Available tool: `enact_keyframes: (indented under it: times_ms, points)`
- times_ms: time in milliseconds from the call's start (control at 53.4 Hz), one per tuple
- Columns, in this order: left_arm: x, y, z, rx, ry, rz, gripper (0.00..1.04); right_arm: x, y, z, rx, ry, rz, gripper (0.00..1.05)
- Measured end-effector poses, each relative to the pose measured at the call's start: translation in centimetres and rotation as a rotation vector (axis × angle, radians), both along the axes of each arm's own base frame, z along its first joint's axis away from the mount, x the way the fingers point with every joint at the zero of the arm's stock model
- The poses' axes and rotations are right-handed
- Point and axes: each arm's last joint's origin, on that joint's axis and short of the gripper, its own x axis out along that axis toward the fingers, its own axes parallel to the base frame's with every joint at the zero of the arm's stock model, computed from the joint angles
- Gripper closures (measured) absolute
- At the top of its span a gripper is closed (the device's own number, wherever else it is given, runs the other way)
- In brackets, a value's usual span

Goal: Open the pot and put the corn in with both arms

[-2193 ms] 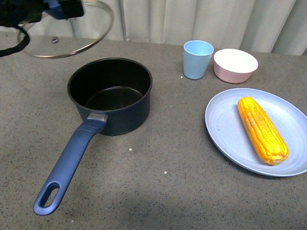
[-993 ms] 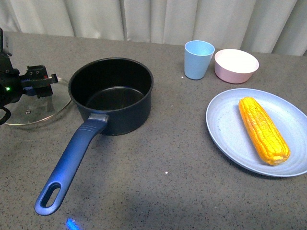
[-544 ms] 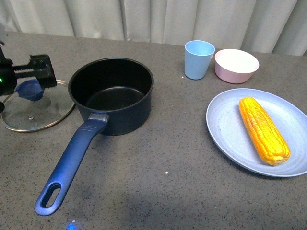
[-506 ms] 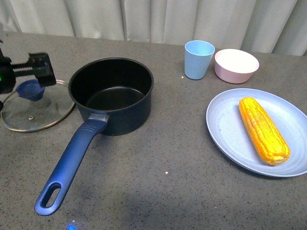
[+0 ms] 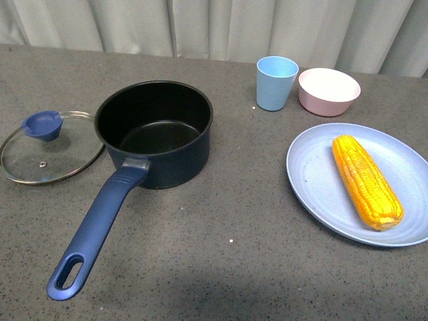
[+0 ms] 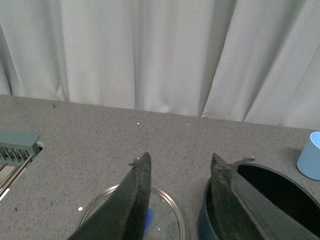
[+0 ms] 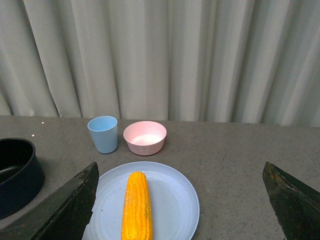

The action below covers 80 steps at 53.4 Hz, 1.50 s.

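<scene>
We're looking at a grey speckled desk (image 5: pixel 221 267), and behind the pot (image 5: pixel 154 130) a pale pleated curtain (image 5: pixel 221 27) closes off the whole background. That reads as a staged test corner, a lab bench dressed up as a kitchen. The props carry the theme: a glass lid (image 5: pixel 40 157) just left of the pot, a blue cup (image 5: pixel 275 82) and pink bowl (image 5: pixel 328 90) off to its right, and a blue plate (image 5: pixel 314 174) holding corn (image 5: pixel 366 180) further right.

- No text, label, brand, number or sign can be read in any of the three views.
- The pot (image 5: pixel 167 164), the lid (image 5: pixel 40 157) and the corn (image 5: pixel 366 180) show plain, unmarked surfaces.
- The plate (image 5: pixel 314 180), the cup (image 5: pixel 275 83) and the bowl (image 5: pixel 328 93) are likewise plain.
</scene>
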Motion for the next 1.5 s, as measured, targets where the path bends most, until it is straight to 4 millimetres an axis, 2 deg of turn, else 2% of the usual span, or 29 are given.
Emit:
enact_keyframes:
  times_ms: [131,150,300,712,1499]
  points:
    - [-3.0,0.0,0.0,0.005,0.001,0.0,0.99,0.0,0.0,0.0,0.0,0.0,0.001,0.09]
    - [-3.3,0.0,0.0,0.003,0.001,0.001,1.01,0.0,0.0,0.0,0.0,0.0,0.001,0.09]
    - [-5.2,0.0,0.0,0.006,0.006,0.001,1.01,0.0,0.0,0.0,0.0,0.0,0.001,0.09]
    - [-8.9,0.0,0.1,0.006,0.005,0.001,1.01,0.0,0.0,0.0,0.0,0.0,0.001,0.09]
    - [-12.7,0.0,1.1,0.006,-0.029,0.001,1.01,0.0,0.0,0.0,0.0,0.0,0.001,0.09]
